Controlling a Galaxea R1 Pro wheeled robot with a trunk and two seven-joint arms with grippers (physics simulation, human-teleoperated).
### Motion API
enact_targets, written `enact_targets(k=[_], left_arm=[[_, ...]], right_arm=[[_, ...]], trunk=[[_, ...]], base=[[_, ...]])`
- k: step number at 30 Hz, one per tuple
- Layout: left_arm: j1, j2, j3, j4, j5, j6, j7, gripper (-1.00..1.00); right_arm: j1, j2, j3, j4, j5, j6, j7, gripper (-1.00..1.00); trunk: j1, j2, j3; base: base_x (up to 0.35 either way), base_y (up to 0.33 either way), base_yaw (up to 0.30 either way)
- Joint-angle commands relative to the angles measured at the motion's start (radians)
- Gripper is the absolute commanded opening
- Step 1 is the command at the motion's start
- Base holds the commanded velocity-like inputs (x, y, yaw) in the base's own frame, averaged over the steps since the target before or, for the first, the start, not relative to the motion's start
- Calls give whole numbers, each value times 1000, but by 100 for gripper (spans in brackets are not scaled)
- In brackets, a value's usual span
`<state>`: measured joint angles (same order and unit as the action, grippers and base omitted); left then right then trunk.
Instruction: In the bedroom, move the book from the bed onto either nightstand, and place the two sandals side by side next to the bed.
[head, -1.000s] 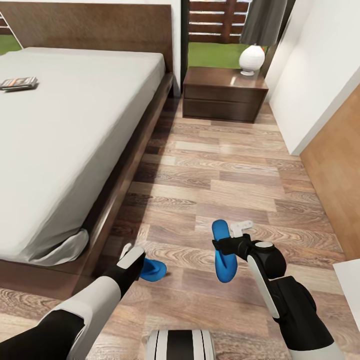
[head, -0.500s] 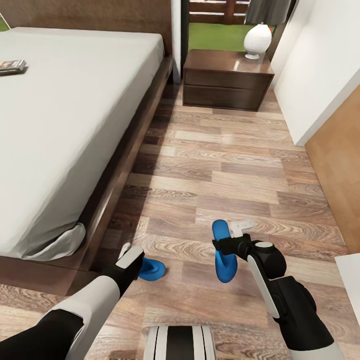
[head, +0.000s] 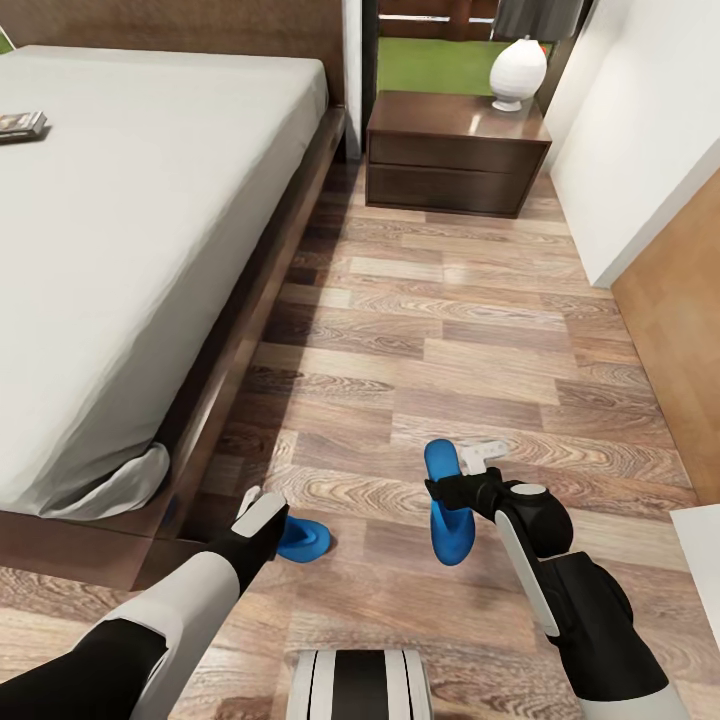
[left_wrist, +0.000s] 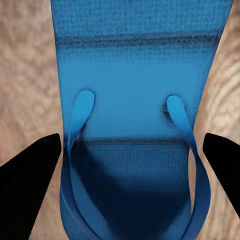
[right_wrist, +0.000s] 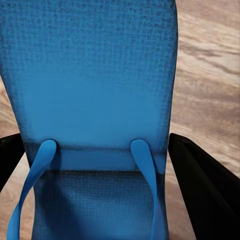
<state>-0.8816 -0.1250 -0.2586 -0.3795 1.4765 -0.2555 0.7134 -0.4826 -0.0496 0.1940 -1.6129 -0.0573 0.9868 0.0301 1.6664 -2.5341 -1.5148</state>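
Left sandal (head: 303, 539) half hidden behind left gripper (head: 262, 512), perhaps gripped.

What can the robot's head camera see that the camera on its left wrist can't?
Head camera: the bed with the book on it, the nightstand with a white lamp, and a second sandal at the right gripper.

Left wrist camera: a close-up of the thin straps and the bumpy sole, between the left gripper's two black fingertips.

Both: the blue sandal at the left gripper and the wood floor.
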Motion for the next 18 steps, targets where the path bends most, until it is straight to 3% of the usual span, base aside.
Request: enact_targets(k=[1, 9, 10, 18], left_arm=[[0, 1, -8, -1, 8, -5, 5, -100], [0, 2, -7, -1, 14, -6, 5, -100], [0, 2, -7, -1, 15, -6, 5, 100], [1, 2, -7, -1, 15, -8, 5, 100]], right_arm=[[-1, -1, 1, -1, -6, 4, -2, -100], [-1, -1, 1, -1, -6, 4, -2, -100], [-1, -1, 1, -1, -6, 4, -2, -100], [-1, -1, 1, -1, -6, 4, -2, -100]], trunk=[[0, 0, -1], [0, 0, -1], [0, 0, -1], [0, 0, -1]], base=[[0, 0, 0], [0, 0, 0], [0, 0, 0], [0, 0, 0]])
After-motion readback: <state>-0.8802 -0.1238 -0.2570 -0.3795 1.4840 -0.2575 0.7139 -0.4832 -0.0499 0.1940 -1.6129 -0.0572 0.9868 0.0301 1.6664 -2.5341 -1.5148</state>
